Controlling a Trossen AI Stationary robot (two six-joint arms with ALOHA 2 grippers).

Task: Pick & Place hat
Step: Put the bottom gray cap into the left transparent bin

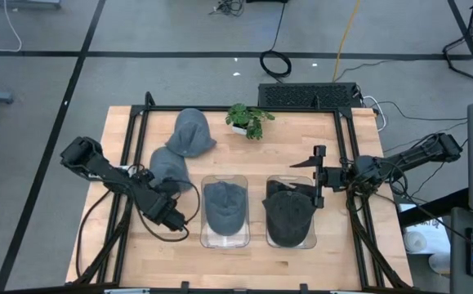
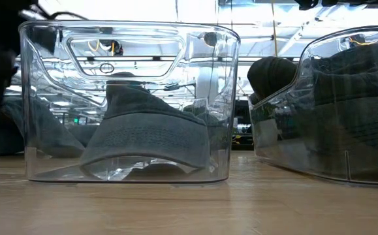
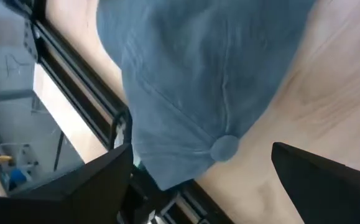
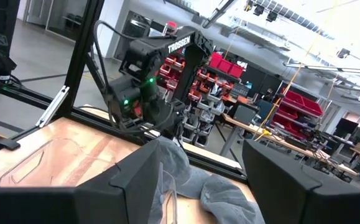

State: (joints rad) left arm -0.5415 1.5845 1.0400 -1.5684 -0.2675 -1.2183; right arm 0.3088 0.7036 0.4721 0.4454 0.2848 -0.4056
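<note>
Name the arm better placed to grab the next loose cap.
Left. Its open tool sits beside the nearer loose cap, which fills its wrist view; the right tool waits near the right-hand bin.
</note>
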